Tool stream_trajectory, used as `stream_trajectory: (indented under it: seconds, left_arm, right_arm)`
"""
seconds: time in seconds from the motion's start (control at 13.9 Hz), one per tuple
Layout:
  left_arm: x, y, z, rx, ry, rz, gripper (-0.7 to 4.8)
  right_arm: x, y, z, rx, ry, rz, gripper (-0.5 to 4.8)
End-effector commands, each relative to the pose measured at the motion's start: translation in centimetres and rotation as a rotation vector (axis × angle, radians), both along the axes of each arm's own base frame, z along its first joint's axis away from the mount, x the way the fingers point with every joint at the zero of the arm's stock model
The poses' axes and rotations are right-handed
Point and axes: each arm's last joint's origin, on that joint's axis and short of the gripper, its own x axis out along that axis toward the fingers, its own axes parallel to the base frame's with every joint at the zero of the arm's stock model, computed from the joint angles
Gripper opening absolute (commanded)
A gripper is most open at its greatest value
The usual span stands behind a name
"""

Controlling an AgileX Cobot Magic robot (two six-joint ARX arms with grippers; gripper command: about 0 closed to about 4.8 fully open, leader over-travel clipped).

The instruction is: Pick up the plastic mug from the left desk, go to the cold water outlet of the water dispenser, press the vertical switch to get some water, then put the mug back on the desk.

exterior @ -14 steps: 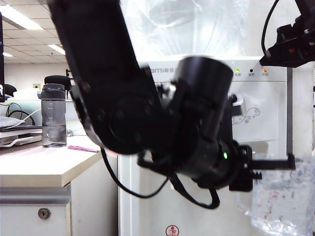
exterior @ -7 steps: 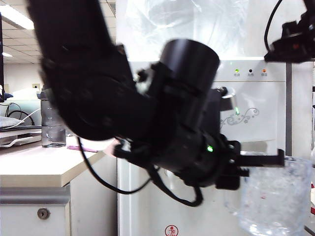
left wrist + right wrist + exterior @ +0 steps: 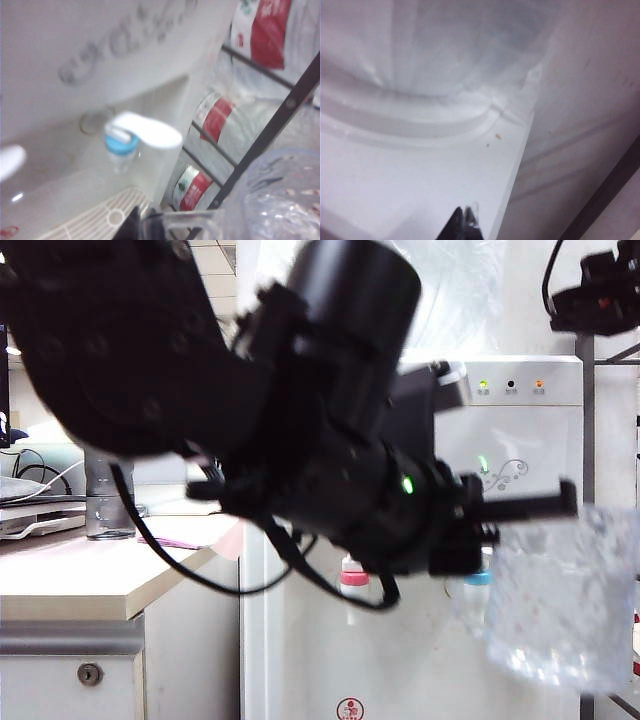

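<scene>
Outside, the left hand (image 3: 560,505), clamped on the mug (image 3: 560,605), had lifted it toward the blue tap (image 3: 478,585). Left wrist: lever (image 3: 147,131) close above, mug still offset. Right wrist: right hand (image 3: 463,220), shut and empty, hung over the dispenser (image 3: 420,170) top.

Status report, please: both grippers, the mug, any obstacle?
Left gripper shut on plastic mug, beside cold water outlet. Right gripper shut, above dispenser top. No obstacle seen.

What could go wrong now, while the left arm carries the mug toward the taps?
1. The left gripper is shut only on the plastic mug near its rim, and the mug looks tilted; it might slip.
2. The mug is right of the cold water outlet, not under it; water might miss it.
3. The red-ringed tap is close by; the wrong lever might get pressed.
</scene>
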Motion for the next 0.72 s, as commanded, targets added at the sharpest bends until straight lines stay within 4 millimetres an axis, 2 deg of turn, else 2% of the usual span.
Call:
stream_trajectory:
  seconds: [0.07, 0.72]
  left_arm:
    - [-0.3, 0.4, 2.6, -0.096, -0.047, 0.000, -0.05]
    - [-1.0, 2.0, 7.5, -0.105, -0.065, 0.044, -0.05]
  right_arm:
    - [0.1, 0.0, 0.8, 0.023, -0.033, 0.003, -0.05]
    - [-0.2, -0.4, 2.3, 0.080, -0.076, -0.017, -0.05]
